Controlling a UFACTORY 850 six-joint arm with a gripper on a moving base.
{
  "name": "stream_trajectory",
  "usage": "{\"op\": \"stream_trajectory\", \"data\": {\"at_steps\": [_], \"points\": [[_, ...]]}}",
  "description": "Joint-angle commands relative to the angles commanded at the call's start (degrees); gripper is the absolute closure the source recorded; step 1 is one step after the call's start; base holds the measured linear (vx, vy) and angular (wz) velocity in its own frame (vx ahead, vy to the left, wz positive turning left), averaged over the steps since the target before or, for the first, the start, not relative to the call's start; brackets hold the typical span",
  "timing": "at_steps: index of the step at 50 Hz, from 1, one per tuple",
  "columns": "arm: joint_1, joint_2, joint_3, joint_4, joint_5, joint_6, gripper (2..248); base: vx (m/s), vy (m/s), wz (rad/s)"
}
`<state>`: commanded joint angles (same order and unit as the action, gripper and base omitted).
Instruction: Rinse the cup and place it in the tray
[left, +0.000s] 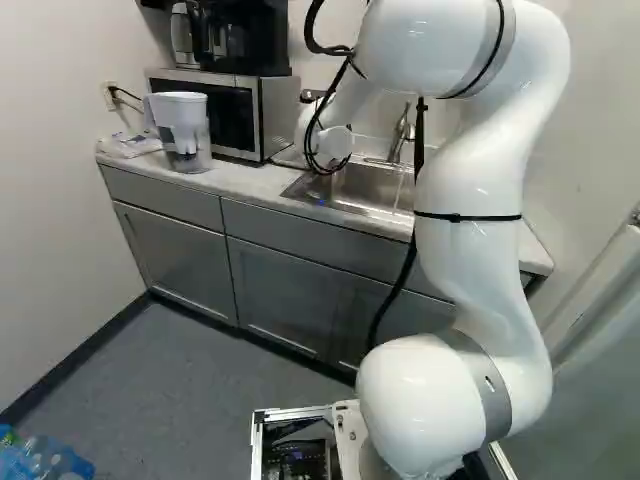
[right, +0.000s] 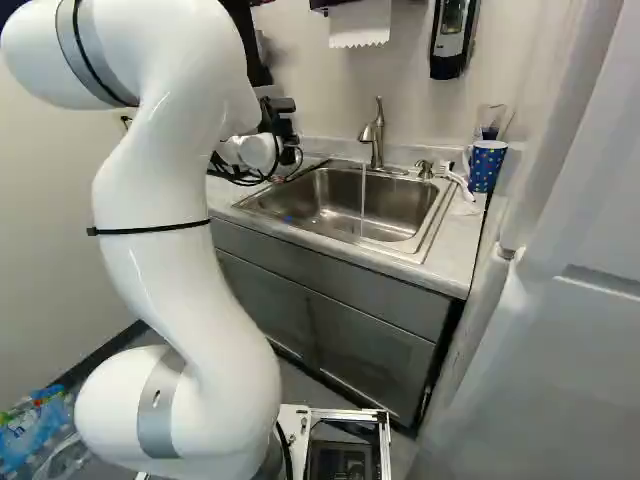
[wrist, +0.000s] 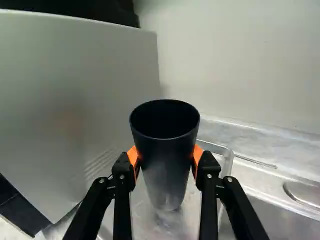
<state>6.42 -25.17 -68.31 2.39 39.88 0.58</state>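
Observation:
In the right base view, my gripper (right: 284, 128) is partly hidden behind the wrist, at the sink's left end. The wrist view has the gripper (wrist: 165, 157) shut on a black cup (wrist: 166, 172), one orange pad against each side. The cup is upright with its open mouth up. Beneath and around its lower end lies a clear tray (wrist: 228, 161), its raised rim showing beside the cup. Whether the cup's base touches the tray, I cannot tell.
Water runs from the faucet (right: 374, 135) into the sink (right: 330, 205). The microwave (left: 235, 112) stands close beside the tray. A water pitcher (left: 183, 130) is on the counter; a blue dotted cup (right: 487, 166) stands right of the sink.

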Motion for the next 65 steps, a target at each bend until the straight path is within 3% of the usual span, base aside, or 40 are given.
{"op": "stream_trajectory", "data": {"at_steps": [40, 65], "points": [[0.01, -1.27, 0.2, 0.0, 0.52, 0.0, 127, 0.0, 0.0, 0.0], [0.01, -1.27, 0.2, 0.0, -1.84, 0.0, 127, 0.0, 0.0, 0.0]]}}
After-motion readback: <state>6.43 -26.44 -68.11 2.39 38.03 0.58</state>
